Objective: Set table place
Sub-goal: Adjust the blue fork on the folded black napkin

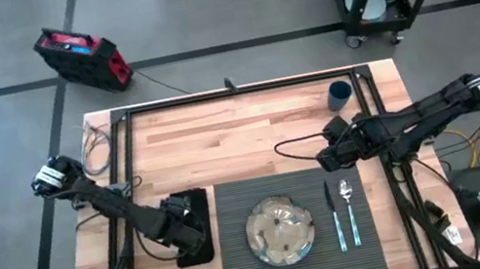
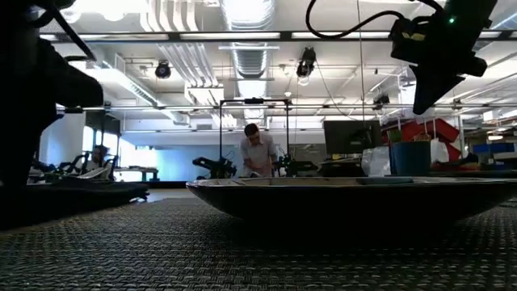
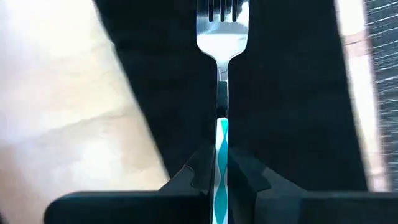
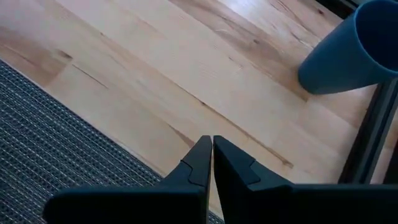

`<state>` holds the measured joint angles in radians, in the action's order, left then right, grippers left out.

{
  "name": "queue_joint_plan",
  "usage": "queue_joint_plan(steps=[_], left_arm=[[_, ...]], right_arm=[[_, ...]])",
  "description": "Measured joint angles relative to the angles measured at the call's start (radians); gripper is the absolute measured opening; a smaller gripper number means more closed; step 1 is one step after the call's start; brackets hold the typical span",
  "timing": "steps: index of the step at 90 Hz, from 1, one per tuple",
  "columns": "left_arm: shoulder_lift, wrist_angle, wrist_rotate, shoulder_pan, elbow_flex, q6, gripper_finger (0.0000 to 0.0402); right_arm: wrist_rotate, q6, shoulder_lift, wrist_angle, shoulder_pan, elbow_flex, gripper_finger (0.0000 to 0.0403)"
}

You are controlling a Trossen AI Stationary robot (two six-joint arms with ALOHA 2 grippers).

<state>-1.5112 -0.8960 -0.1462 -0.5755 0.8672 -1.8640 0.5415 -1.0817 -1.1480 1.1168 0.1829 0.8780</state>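
The setting looks well under way from where I stand; the placemat lies on the near half of the table, with the plate sitting on its middle, and a knife and spoon laid side by side on the mat to the plate's right. The left gripper is over the black napkin just beside the mat's left edge; its fingers are clamped on the teal-patterned handle of a fork, tines pointing away over the dark cloth; I judge the fork is the piece in hand, not yet let go. The right gripper hovers above bare wood just beyond the mat's far right corner, its fingers pressed together on nothing; the blue cup stands near it, off the mat; whether the cup needs moving I cannot say.
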Motion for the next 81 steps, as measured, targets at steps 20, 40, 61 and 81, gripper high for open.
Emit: queue_joint_plan(steps=[20, 40, 61, 81], left_arm=[[-0.025, 0.163, -0.088, -0.007, -0.033, -0.179, 0.0002], [-0.095, 0.182, -0.117, -0.03, -0.036, -0.27, 0.0002], [-0.109, 0.208, -0.14, -0.044, -0.029, -0.277, 0.0003], [-0.08, 0.197, -0.143, -0.044, -0.031, -0.268, 0.0075]], right_arm=[[0.0, -0.004, 0.0, 0.0, 0.0, 0.0, 0.0], [-0.001, -0.007, 0.0, 0.0, 0.0, 0.0, 0.0], [-0.002, -0.007, 0.0, 0.0, 0.0, 0.0, 0.0], [0.0, -0.011, 0.0, 0.0, 0.0, 0.0, 0.0]])
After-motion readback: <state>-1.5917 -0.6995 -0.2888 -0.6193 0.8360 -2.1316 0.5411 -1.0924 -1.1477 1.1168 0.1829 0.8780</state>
